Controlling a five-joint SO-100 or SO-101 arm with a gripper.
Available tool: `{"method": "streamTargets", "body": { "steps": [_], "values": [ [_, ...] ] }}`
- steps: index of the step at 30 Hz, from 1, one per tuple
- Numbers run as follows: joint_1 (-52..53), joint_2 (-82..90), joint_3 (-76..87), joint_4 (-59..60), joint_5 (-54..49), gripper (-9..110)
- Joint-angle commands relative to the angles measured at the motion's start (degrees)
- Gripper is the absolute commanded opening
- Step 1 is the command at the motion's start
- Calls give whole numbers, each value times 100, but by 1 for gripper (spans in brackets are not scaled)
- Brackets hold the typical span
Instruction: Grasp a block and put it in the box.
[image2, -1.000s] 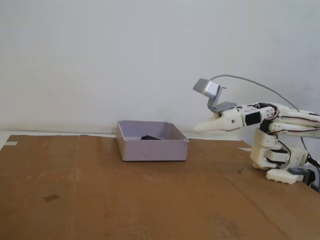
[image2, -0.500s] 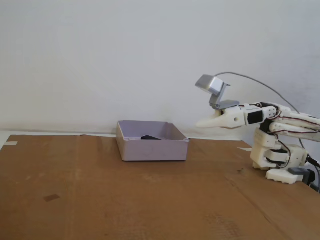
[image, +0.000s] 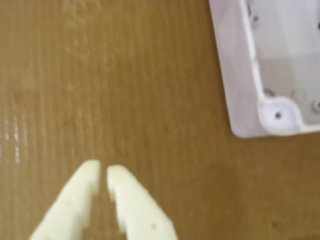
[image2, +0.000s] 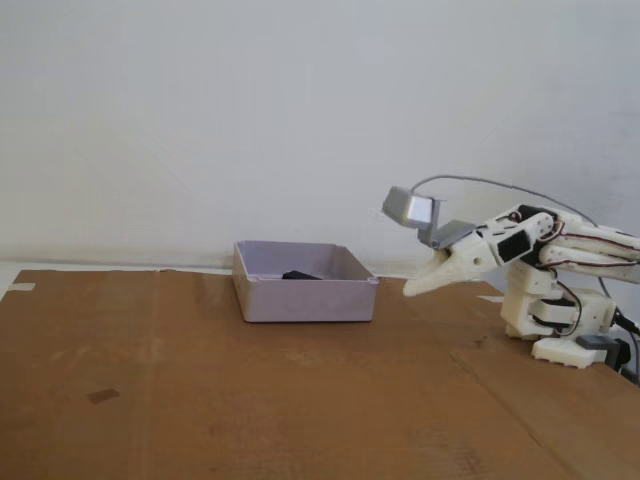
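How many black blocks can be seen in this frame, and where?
1. The block lies inside the box in the fixed view, only its top showing above the wall. More could be hidden behind that wall; the wrist view shows none.

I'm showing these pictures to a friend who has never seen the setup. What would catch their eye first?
Probably the pale box at the back edge of the brown cardboard table, with a small black block showing over its rim. Next, the white arm at the right of the fixed view, its pincer angled down beside the box, nearly closed and empty.
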Motion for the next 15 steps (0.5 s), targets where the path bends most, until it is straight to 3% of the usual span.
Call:
{"method": "streamTargets", "body": {
  "steps": [1, 15],
  "values": [
    [-44, 229, 264, 246, -44, 0],
    [-44, 229, 264, 1714, -53, 0]
  ]
}}
